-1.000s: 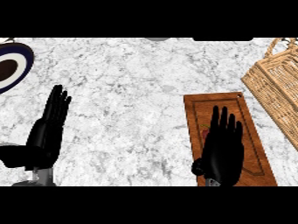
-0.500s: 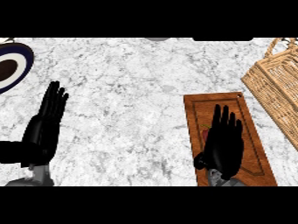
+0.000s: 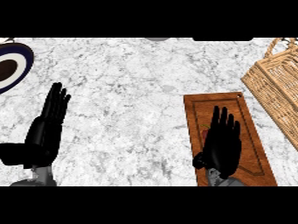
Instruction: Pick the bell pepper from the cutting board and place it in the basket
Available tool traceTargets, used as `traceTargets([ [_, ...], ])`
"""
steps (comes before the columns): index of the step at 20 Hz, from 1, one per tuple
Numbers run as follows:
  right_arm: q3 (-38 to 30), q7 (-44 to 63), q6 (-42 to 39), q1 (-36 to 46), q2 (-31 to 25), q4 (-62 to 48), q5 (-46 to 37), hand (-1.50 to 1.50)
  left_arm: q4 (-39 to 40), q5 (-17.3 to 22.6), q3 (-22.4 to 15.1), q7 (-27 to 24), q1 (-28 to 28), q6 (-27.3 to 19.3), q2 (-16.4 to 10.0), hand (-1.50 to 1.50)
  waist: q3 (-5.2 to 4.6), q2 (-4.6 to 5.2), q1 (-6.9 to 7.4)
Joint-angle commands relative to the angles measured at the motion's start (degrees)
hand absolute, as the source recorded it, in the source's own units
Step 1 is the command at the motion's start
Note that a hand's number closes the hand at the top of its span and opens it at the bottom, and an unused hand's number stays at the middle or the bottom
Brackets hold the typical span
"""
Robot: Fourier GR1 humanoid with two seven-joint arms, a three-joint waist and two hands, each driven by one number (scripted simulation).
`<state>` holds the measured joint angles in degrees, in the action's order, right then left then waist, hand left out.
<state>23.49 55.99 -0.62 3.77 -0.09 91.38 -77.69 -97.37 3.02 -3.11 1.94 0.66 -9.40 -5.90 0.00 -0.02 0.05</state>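
Head view: the right hand (image 3: 221,142) hangs over the cutting board (image 3: 219,101), fingers straight and slightly spread, with nothing in its hold. The bell pepper (image 3: 205,131) lies beneath it and is mostly hidden; only a red sliver shows at the hand's left edge. The basket (image 3: 286,83) stands ahead and to the hand's right, apart from the board. To grasp well, the hand should probably sink lower, then curl fingers and thumb round the pepper before lifting. The left hand (image 3: 43,133) rests far to the left, fingers up, flat and empty.
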Motion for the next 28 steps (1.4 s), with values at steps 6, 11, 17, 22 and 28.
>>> traceTargets([
  [6, -2.9, -0.5, 7.9, 5.4, 0.1, -10.8, 1.8, -1.50, -1.5, 0.0, 0.8, 1.5, -0.2, 2.0, 0.5, 0.00, 0.00, 0.03, 0.17],
  [11, -0.7, -4.9, -1.4, 1.0, -1.1, -6.8, 0.7, 1.50, -2.2, -1.3, 0.2, -1.5, -4.5, 1.3, 1.4, 0.00, -0.01, -0.06, 0.23],
  [17, -2.5, -7.5, -0.5, 4.5, -0.6, -11.6, -0.6, 1.50, -0.6, -0.1, 2.6, 0.7, 0.1, 1.8, 1.3, 0.00, 0.00, 0.01, 0.10],
  [22, 0.7, -7.8, -0.9, -0.7, -2.2, -6.0, -3.6, 1.50, -3.1, -0.8, 1.3, 3.2, -0.3, 2.3, 1.6, 0.00, 0.00, -0.04, -0.08],
  [28, -16.9, -1.1, 3.8, 17.7, 0.0, -23.2, 4.0, 1.50, 1.7, -0.2, 1.7, -2.3, 0.8, 3.7, 2.1, 0.00, 0.08, 1.07, 1.97],
])
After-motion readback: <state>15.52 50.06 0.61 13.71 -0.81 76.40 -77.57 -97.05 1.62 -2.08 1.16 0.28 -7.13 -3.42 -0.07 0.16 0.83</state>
